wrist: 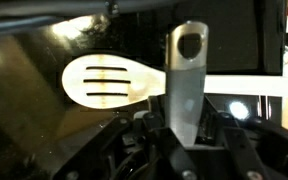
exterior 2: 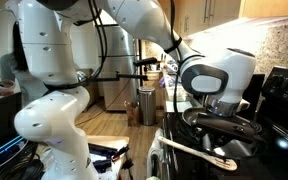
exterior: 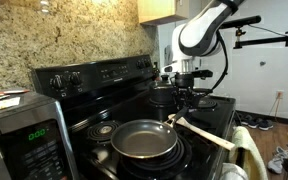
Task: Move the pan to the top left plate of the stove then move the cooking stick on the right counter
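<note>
The pan (exterior: 144, 141) sits on a front burner of the stove (exterior: 94, 100), grey inside, its dark handle pointing right. The small chrome-ringed burner (exterior: 105, 129) beside it is bare. The cooking stick (exterior: 206, 133) lies at the stove's front right, past the pan. It also shows in an exterior view (exterior 2: 197, 151) and in the wrist view (wrist: 104, 80), where its slotted head points left. My gripper (exterior: 184, 102) hangs just above the stick near the pan handle. In the wrist view the gripper (wrist: 178, 114) is half open, and the pan's handle, between its fingers, crosses in front of the stick.
A deeper black pot (exterior: 164, 95) stands on a back burner just behind my gripper. A silver microwave (exterior: 24, 135) fills the near left. A counter (exterior: 214, 105) lies beyond the stove, and a towel (exterior: 241, 150) hangs at the stove's front.
</note>
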Robot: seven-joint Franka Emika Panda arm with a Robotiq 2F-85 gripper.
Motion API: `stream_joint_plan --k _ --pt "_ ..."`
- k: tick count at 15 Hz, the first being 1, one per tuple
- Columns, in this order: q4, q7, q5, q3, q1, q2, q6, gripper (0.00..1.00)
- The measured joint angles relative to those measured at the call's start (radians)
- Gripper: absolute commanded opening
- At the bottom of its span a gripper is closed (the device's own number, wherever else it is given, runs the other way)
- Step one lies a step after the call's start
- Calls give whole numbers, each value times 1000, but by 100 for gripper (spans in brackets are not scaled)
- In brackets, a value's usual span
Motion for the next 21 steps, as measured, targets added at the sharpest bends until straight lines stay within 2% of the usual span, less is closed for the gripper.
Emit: stream_joint_plan --k 3,5,18,19,20,21 --pt "6 0 0 13 1 1 0 95" --pt "23 -1 0 28 4 3 -1 100" --pt "96 -46 14 97 16 96 -8 100" --pt "101 -46 14 101 16 106 -8 75" --pt "105 -46 14 105 16 114 -8 74" --pt "109 -47 14 108 16 122 -8 67"
